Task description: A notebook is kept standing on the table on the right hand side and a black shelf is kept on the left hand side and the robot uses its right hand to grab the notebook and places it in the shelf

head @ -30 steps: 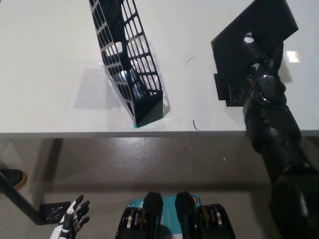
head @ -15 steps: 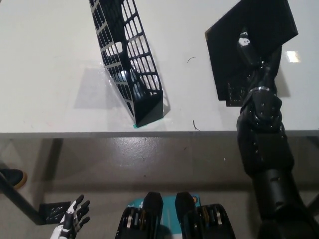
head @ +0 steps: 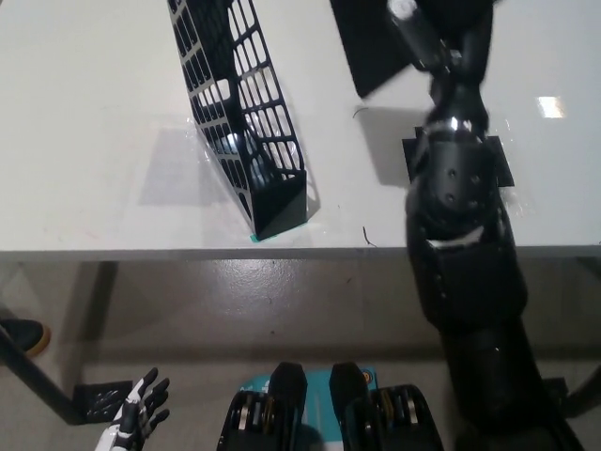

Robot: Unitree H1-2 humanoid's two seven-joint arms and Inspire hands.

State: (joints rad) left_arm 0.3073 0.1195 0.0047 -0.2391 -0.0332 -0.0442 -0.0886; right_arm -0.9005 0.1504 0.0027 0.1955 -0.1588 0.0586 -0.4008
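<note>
We have the notebook (head: 380, 42) lifted off the table (head: 94, 141) at the top centre-right of the frame, our black right hand (head: 427, 38) closed around its right edge. The black shelf (head: 244, 122) stands just to picture left of it, its long axis running from the upper left toward the table's near edge, open top unobstructed. Below where the notebook hangs, a flat black stand (head: 498, 160) lies on the table, while our white left hand (head: 136, 413) rests with spread fingers at the lower left, far from the shelf.
</note>
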